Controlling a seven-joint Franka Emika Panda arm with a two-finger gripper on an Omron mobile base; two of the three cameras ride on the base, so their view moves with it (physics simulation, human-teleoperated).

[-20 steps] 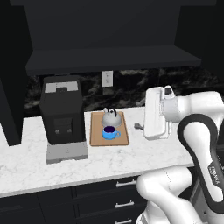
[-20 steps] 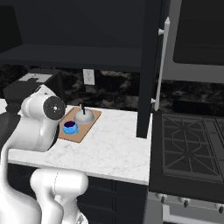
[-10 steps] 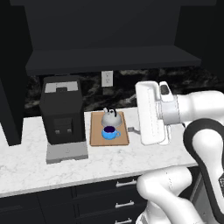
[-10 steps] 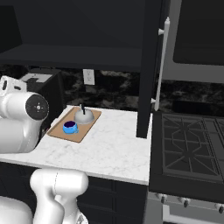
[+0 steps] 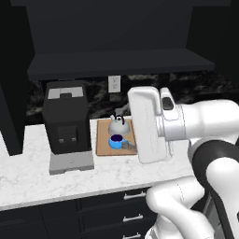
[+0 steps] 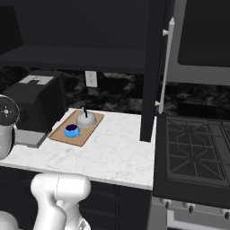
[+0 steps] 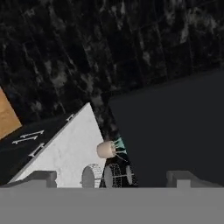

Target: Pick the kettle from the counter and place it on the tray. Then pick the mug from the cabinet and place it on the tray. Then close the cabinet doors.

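Note:
The silver kettle [image 5: 116, 125] [image 6: 86, 119] and the blue mug [image 5: 115, 141] [image 6: 72, 130] both rest on the wooden tray [image 5: 103, 140] [image 6: 81, 137] on the white counter [image 5: 107, 172] [image 6: 117, 152]. My white hand [image 5: 149, 123] hangs in front of the tray's right edge, above the counter. In the hand view my gripper [image 7: 113, 180] is open with nothing between its fingertips [image 7: 43, 177], and a patch of wooden floor [image 7: 6, 116] shows at the left. The cabinet [image 5: 116, 63] stands open. Its right door [image 6: 150, 67] juts out edge-on with a silver handle [image 6: 167, 63].
A black coffee machine [image 5: 65, 116] [image 6: 33, 103] stands left of the tray. A stove [image 6: 193, 152] lies right of the counter. An outlet [image 5: 114, 84] is on the dark backsplash. A dark panel [image 5: 11, 107] stands at the far left. A potted plant and a wire basket show by the counter's edge.
My arm has swung, so the hand has moved left in the left base view and now covers the tray's right edge. Kettle and mug have not moved. The gripper stays open.

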